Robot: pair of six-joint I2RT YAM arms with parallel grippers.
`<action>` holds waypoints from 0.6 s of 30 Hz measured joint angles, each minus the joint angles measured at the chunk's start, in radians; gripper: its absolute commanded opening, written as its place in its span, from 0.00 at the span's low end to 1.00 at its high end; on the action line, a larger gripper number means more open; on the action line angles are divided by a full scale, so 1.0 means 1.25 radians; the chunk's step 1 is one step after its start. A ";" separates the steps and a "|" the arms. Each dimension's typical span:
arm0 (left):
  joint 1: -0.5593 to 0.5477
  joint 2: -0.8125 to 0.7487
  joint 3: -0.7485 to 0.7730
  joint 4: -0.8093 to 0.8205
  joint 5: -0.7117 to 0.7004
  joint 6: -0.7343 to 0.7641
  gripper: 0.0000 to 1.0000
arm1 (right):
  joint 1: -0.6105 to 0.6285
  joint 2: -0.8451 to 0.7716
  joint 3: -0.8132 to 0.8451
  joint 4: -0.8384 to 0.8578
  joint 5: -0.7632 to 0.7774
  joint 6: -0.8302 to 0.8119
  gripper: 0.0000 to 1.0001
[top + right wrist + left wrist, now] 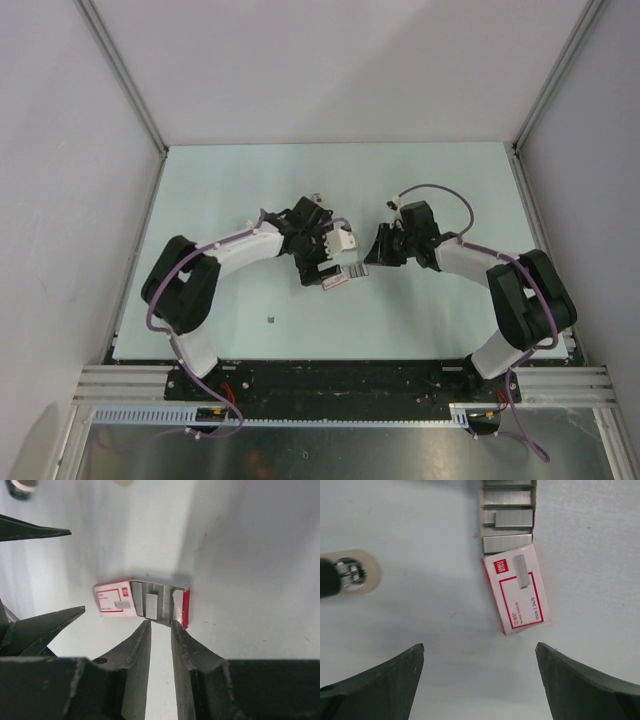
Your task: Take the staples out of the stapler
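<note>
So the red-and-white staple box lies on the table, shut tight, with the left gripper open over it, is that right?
Not quite. The staple box is not shut: the left wrist view shows its inner tray slid out, staple strips showing. It does lie on the table, with the left gripper open over it.

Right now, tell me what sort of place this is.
Probably a robot-lab test cell: plain grey panel walls on aluminium frame posts, a pale green tabletop, and two white-and-black robot arms bolted to a black base rail.
</note>
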 measured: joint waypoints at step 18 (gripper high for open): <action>0.004 -0.102 -0.049 -0.020 0.086 -0.073 0.99 | 0.111 0.216 0.251 -0.025 0.102 -0.055 0.23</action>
